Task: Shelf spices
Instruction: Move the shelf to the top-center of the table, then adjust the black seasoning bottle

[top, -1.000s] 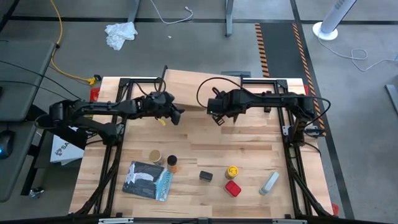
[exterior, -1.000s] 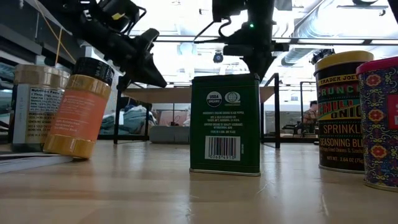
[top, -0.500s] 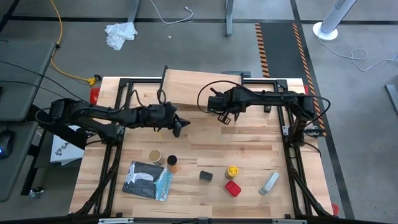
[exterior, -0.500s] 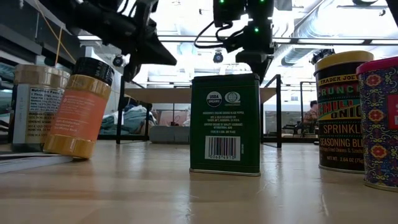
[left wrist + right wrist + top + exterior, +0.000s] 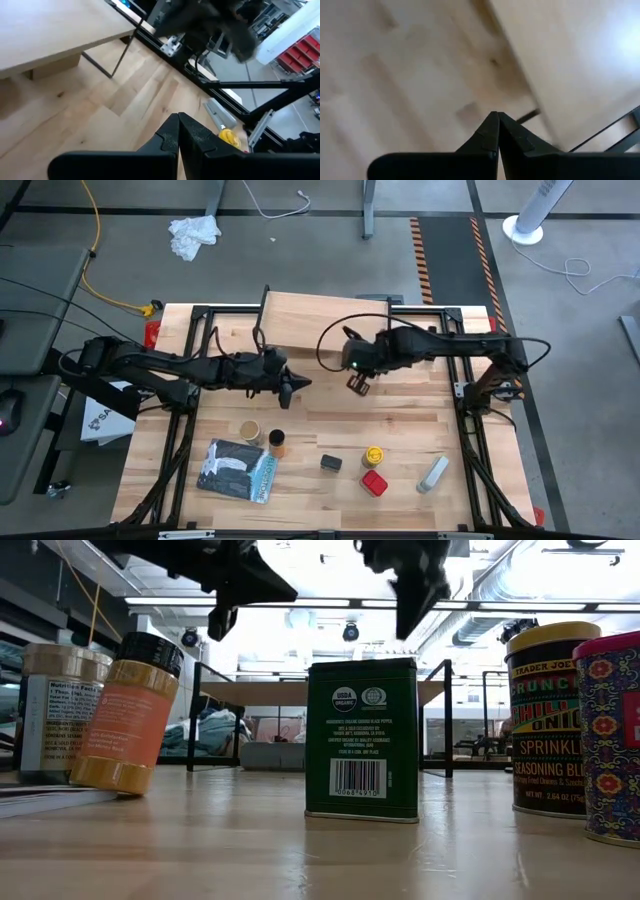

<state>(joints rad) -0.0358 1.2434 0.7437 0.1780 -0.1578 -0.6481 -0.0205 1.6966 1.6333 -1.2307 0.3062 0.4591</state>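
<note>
The shelf (image 5: 322, 320), a light plank on thin black legs, stands at the table's far middle with nothing on it. The spices stand in a row near the front edge: tan cylinder (image 5: 249, 430), amber jar (image 5: 277, 443), black tin (image 5: 331, 463), yellow jar (image 5: 372, 456) and red tin (image 5: 374, 483). In the low view the amber jar (image 5: 130, 715) stands tilted. My left gripper (image 5: 300, 383) and my right gripper (image 5: 357, 384) hover shut over the table's middle, in front of the shelf, each with nothing in it. Both show shut in their wrist views (image 5: 178, 131) (image 5: 498, 127).
A flat blue-grey case (image 5: 236, 470) lies at the near left beside the amber jar. A small grey bar (image 5: 433, 474) lies at the near right. Bare wood lies between the row of spices and the shelf, under both grippers.
My left gripper has swung away from the shelf's left end toward the table's middle and risen a little. My right gripper has risen, come slightly toward the near edge and rolled. Both have stayed shut. No spice has moved.
</note>
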